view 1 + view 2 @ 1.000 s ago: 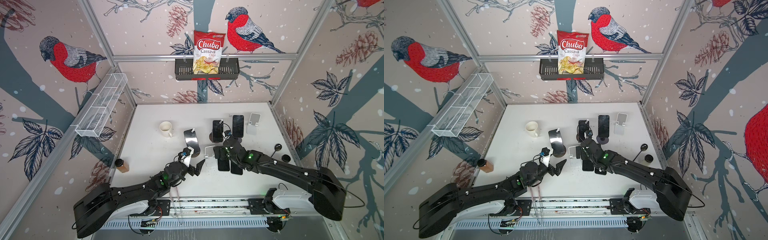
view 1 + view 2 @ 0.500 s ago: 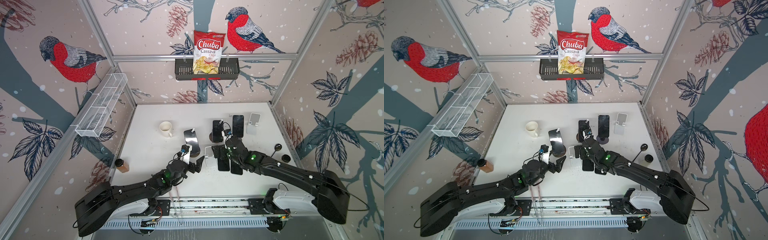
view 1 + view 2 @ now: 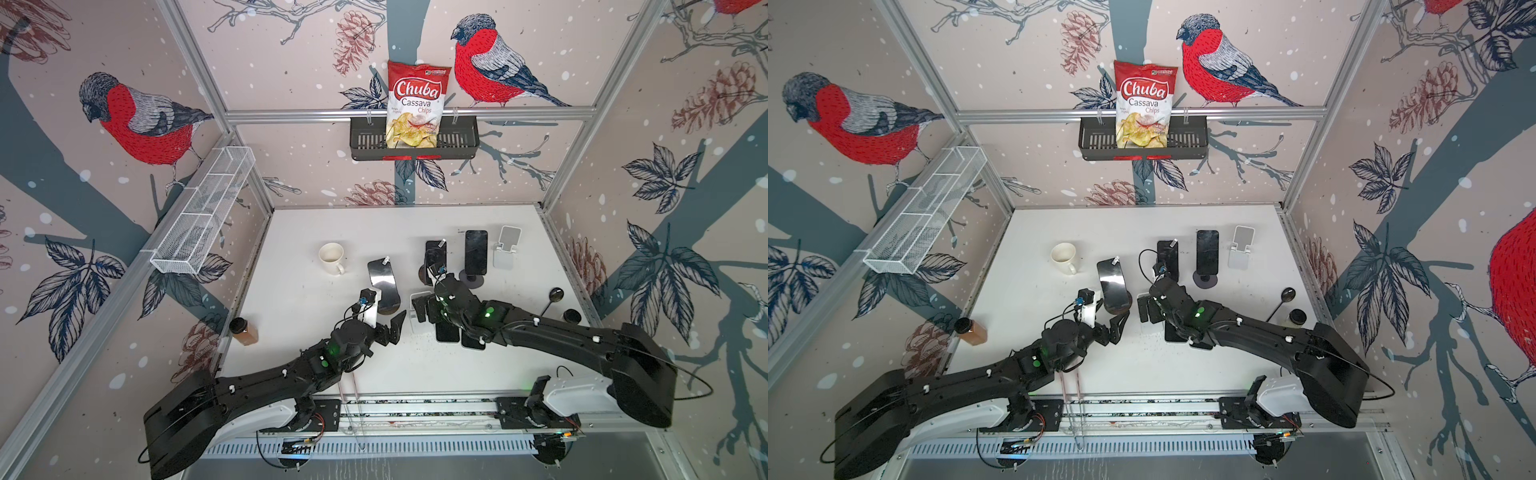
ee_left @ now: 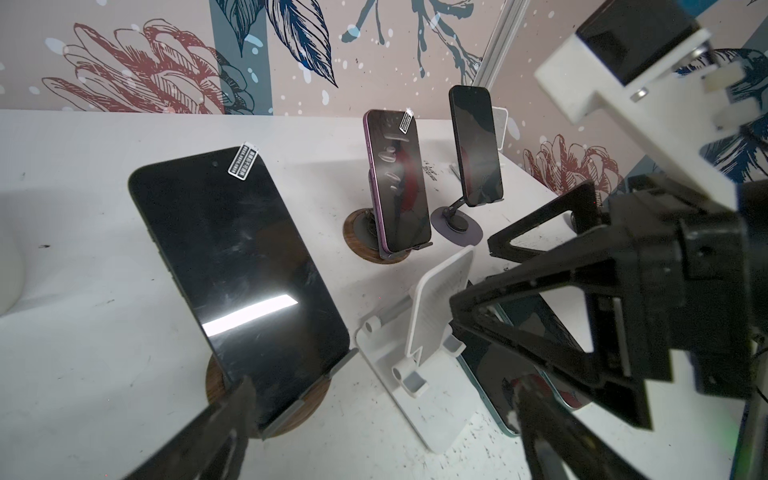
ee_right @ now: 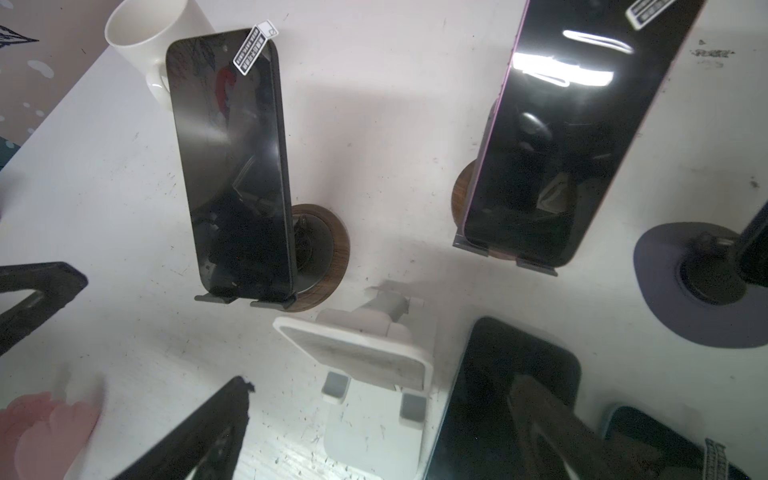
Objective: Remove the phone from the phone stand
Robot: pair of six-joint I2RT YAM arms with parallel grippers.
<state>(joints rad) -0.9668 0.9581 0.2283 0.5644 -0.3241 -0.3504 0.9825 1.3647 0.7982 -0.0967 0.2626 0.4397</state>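
Note:
A black phone (image 3: 382, 276) (image 4: 237, 266) (image 5: 232, 166) leans in a stand with a round wooden base (image 4: 309, 399) (image 5: 328, 257). My left gripper (image 3: 388, 322) (image 3: 1113, 322) (image 4: 382, 415) is open just in front of it, with one fingertip (image 4: 237, 407) at the phone's lower corner; I cannot tell if it touches. My right gripper (image 3: 424, 309) (image 3: 1148, 309) (image 5: 370, 419) is open over an empty white stand (image 4: 436, 307) (image 5: 365, 357). A purple phone (image 3: 435, 257) (image 5: 573, 137) and a dark phone (image 3: 476, 251) (image 4: 476, 145) stand in stands further back.
Two phones (image 3: 446, 332) (image 5: 511, 395) lie flat under my right arm. Another empty white stand (image 3: 507, 249) is at the back right. A mug (image 3: 331, 257) sits back left, a brown jar (image 3: 245, 332) at the left edge, and a spoon (image 3: 555, 297) at the right.
My left gripper has stayed close to the black phone's stand. My right gripper has shifted slightly left over the white stand. Both jaws stayed open.

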